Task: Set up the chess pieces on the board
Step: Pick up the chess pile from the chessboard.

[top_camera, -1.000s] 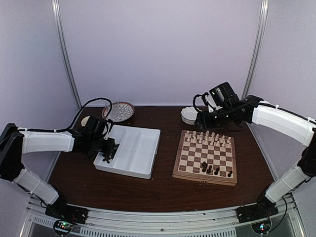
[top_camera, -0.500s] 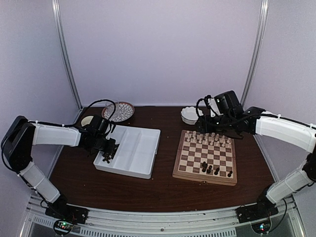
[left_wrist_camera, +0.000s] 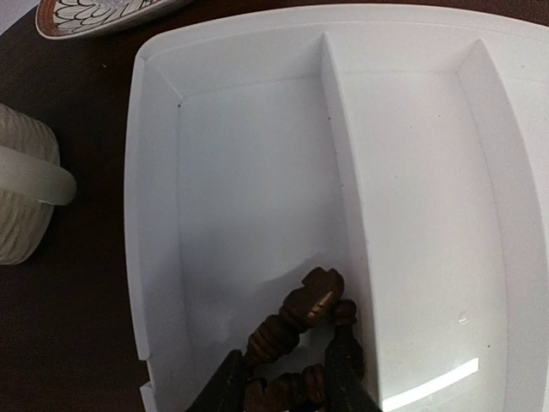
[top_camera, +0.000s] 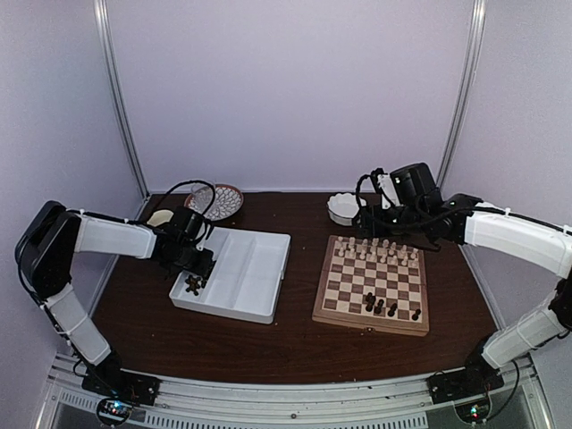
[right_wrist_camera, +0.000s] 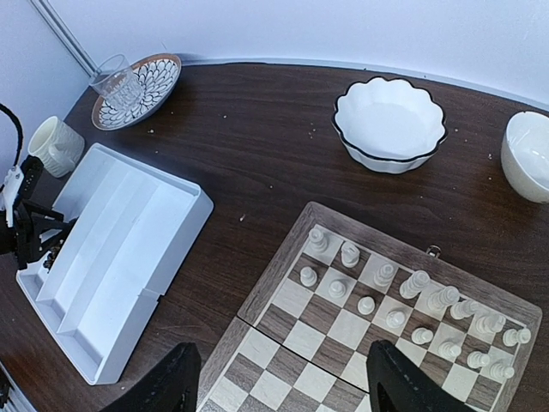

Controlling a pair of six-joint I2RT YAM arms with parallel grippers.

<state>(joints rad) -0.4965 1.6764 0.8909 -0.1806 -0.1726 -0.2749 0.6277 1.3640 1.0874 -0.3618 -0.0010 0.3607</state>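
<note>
The board [top_camera: 357,288] lies right of centre. Pale chessmen [top_camera: 380,250] fill its far rows, and several dark chess pieces [top_camera: 380,307] stand near its front edge. More dark pieces [left_wrist_camera: 313,296] lie in a heap in the left compartment of the white tray [top_camera: 250,268]. My left gripper [left_wrist_camera: 287,388] reaches down into that heap, its jaws part open and closing around the dark pieces. My right gripper [right_wrist_camera: 287,386] hangs open above the board's far left part [right_wrist_camera: 343,330], holding nothing.
A patterned plate [top_camera: 214,201] with a glass on it and a cream cup [top_camera: 161,217] stand behind the tray. A scalloped white bowl [top_camera: 342,207] sits behind the board. Another white bowl [right_wrist_camera: 527,167] is to its right.
My left gripper's jaws have narrowed around the dark pieces in the tray. My right gripper has stayed near the board's far edge.
</note>
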